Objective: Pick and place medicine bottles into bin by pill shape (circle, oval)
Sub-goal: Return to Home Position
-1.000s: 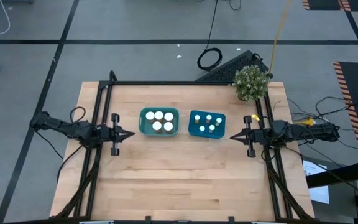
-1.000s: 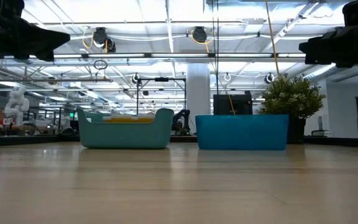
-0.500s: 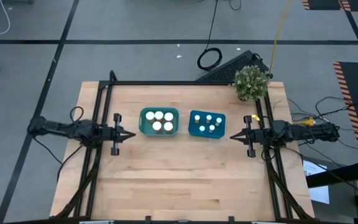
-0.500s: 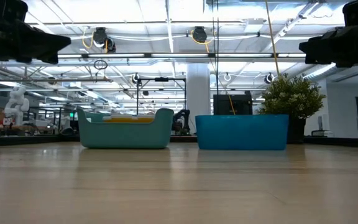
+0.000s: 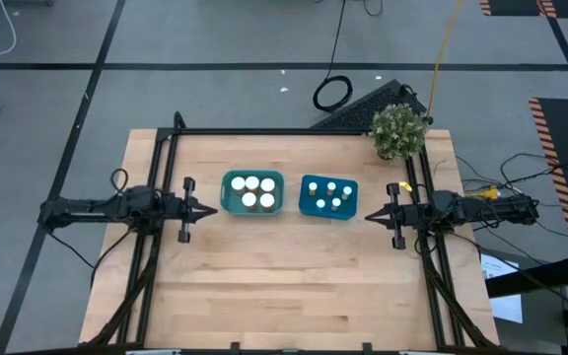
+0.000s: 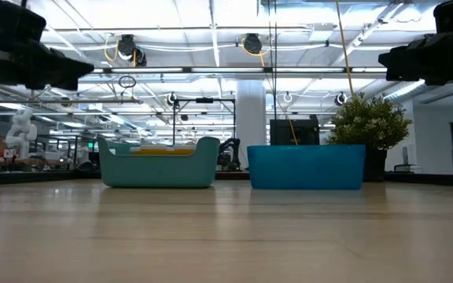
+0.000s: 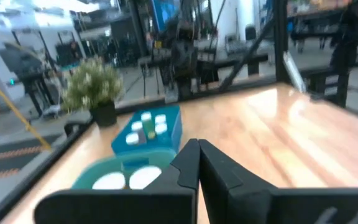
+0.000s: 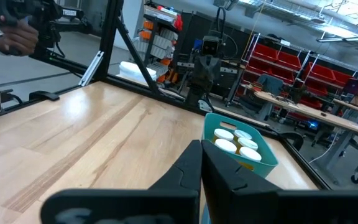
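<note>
Medicine bottles (image 5: 252,192): larger white caps sit in the teal bin (image 5: 228,204); smaller caps sit in the blue bin (image 5: 307,208) beside it.
Progress: no bottle shows on the bare table (image 5: 284,286); sorting looks complete.
Left gripper (image 5: 210,211): clenched, empty, raised just beside the teal bin.
Right gripper (image 5: 368,217): clenched, empty, level near the blue bin.
Plant (image 5: 399,131): far corner.

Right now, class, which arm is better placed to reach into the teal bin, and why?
Probably the left: the left gripper, shut, points at the teal bin close beside it, while the right gripper sits past the blue bin, which stands between.
</note>
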